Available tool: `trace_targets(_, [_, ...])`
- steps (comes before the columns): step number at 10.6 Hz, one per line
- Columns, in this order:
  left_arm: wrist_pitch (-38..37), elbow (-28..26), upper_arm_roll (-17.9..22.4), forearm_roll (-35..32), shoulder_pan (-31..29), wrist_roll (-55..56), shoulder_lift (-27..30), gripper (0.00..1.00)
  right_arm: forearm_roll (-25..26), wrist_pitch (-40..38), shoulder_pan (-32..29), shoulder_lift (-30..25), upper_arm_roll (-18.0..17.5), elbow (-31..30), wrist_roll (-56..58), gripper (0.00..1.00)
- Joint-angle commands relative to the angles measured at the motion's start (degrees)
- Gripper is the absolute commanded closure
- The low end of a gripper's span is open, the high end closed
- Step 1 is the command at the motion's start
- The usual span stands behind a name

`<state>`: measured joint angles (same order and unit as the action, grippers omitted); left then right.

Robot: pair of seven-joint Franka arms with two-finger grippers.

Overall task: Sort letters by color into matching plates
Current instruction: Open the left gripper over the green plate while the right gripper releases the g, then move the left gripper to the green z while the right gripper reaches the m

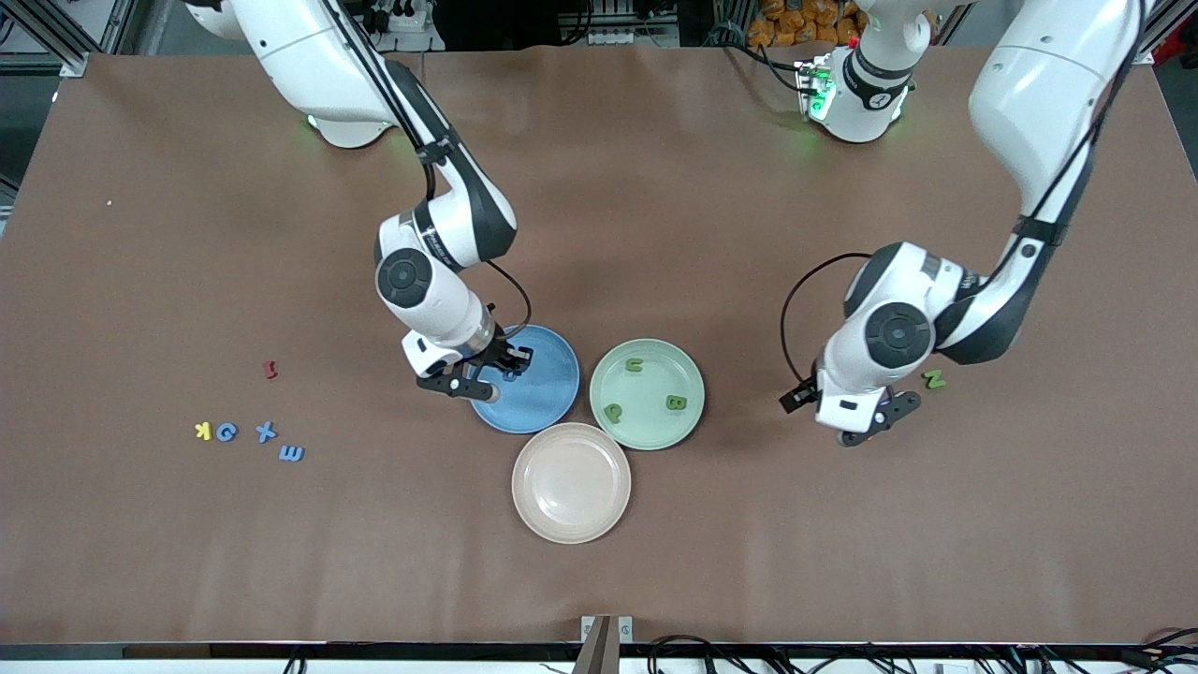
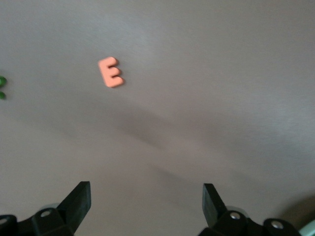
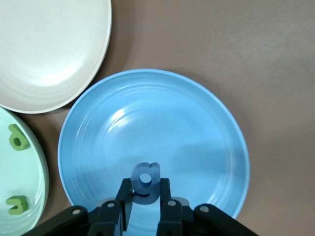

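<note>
My right gripper (image 1: 513, 361) hangs over the blue plate (image 1: 552, 379), shut on a small blue letter (image 3: 145, 175) that stands up between its fingers above the plate's floor (image 3: 162, 128). The pale green plate (image 1: 655, 376) holds three green letters, one of them a B (image 1: 675, 402). The pinkish-beige plate (image 1: 571, 482), nearest the front camera, holds nothing. My left gripper (image 1: 880, 419) is open low over bare table beside a green N (image 1: 933, 378). In its wrist view the open gripper (image 2: 146, 201) has an orange-pink E (image 2: 110, 72) lying ahead of it.
Loose letters lie toward the right arm's end of the table: a red one (image 1: 270, 369), a yellow K (image 1: 202, 431), a blue G (image 1: 226, 432), a blue X (image 1: 266, 432) and a blue E (image 1: 291, 454). The three plates touch in a cluster.
</note>
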<state>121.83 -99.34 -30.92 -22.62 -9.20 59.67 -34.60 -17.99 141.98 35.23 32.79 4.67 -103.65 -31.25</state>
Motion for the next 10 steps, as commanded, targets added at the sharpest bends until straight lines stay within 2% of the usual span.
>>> trace_targets(1, [6.28,-12.07,-6.15,-0.32,-11.60,-10.85,7.42,0.00,-0.12,-0.56,0.63,1.67,0.95,2.23,-0.30,0.00])
trace_targets(4, [15.61,-22.02,-6.78,-2.42,-17.77,-19.04,11.57,0.00,-0.12,-1.18,0.63,0.79,3.32,1.35,0.23,0.00])
trace_targets(6, [19.12,-24.49,-6.87,-8.47,-22.77,-21.94,10.96,0.00,-0.12,-1.18,0.54,-0.44,6.73,0.73,0.66,0.00])
trace_targets(8, [24.04,-26.52,-6.78,-11.04,-26.99,-25.55,10.17,0.00,-0.12,-1.18,-1.11,-0.18,7.72,1.08,5.47,0.00])
trace_targets(10, [24.59,-26.79,-6.69,-12.71,-29.38,-28.71,9.03,0.00,-0.12,-5.54,-5.50,-0.62,8.42,1.78,13.37,0.00])
